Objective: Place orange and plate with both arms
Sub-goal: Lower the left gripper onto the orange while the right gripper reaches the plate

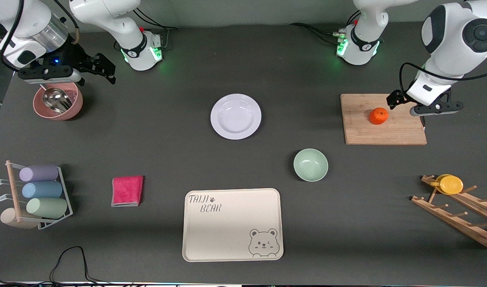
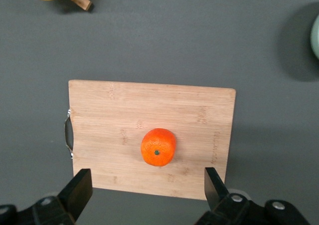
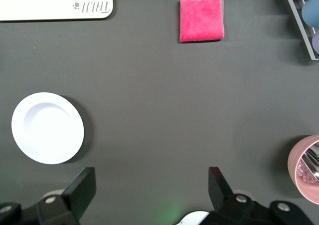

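The left pincer [image 2: 144, 187] is hanging wide open over the wooden cutting board [image 1: 385, 119], holding nothing, its fingers [image 2: 79, 187] spread well apart above the board's edge. The orange [image 2: 158, 146] is sitting on that board, round and bright, dimple facing up, clear of both fingers. The right pincer [image 3: 149, 187] is also standing wide open and empty, hanging beside the pink bowl [image 1: 58, 101] at the right arm's end of the bench [image 1: 167, 131]. The plate [image 1: 235, 116], glossy white with a wide rim, is lying flat mid-bench, farther from the front camera than the green bowl [image 1: 310, 164] and the cream tray [image 1: 232, 224].
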Robot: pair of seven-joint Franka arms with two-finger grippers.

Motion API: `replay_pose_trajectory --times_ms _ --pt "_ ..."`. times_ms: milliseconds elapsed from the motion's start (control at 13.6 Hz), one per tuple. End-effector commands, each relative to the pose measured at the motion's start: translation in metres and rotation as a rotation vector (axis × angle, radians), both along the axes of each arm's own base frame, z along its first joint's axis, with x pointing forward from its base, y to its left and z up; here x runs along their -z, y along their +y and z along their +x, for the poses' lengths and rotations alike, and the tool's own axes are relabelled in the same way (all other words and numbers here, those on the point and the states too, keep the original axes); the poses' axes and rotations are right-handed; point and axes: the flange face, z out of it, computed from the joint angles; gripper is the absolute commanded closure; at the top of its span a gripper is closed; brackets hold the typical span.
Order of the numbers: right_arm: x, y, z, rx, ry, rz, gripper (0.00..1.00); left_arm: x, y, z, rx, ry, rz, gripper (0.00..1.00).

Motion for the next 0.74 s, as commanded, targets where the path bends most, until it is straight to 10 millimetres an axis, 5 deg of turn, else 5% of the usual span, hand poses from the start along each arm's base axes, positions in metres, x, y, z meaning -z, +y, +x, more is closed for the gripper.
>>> replay_pose_trajectory --times_ms 0,368,662 --pt "0.006 0.001 -0.002 0.024 -0.003 0.012 0.00 0.020 0.006 -0.024 -0.005 -0.047 0.008 0.00" --pt "0.033 0.014 0.004 0.043 0.084 0.152 0.00 0.069 0.015 -0.045 -0.012 -0.101 -0.001 0.00" --pt "0.095 0.014 -0.003 0.015 0.128 0.385 0.00 0.099 0.018 -0.051 -0.016 -0.120 -0.013 0.00"
